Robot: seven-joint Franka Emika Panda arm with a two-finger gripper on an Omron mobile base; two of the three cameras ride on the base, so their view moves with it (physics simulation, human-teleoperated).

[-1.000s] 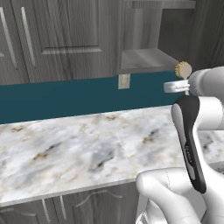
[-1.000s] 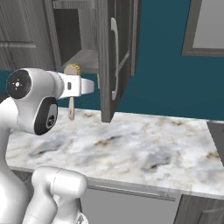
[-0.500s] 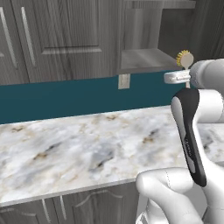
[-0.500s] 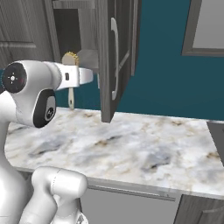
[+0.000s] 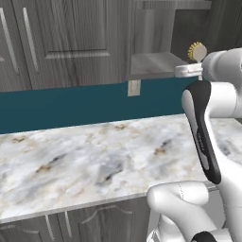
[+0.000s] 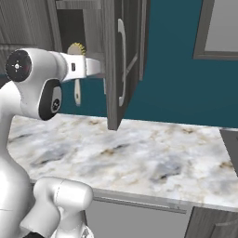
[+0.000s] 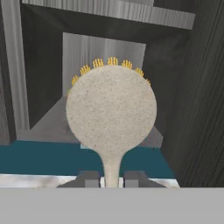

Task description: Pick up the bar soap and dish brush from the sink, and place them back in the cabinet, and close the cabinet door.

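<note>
The dish brush [image 7: 111,111] stands upright in my gripper [image 7: 111,179], which is shut on its thin pale handle just below the round cream head. In the left base view the brush head [image 5: 196,49] sits in front of the open cabinet [image 5: 152,64], just above its grey inner shelf [image 7: 46,127]. From the right, the brush [image 6: 76,49] hangs beside the open cabinet door [image 6: 111,56], its handle pointing down. The door [image 7: 205,96] swings out to the right of the hand. The bar soap and the sink are out of view.
A marble counter [image 5: 94,160] runs below the cabinet, with a teal backsplash [image 5: 61,106] and a wall outlet [image 5: 134,87] behind it. Closed wall cabinets [image 5: 61,38] stand to the left. The door's silver bar handle [image 6: 122,65] is close to my hand.
The arm has lifted the brush upward, from below the shelf's level to just above it, in front of the cabinet opening. The grip on the brush has not changed.
</note>
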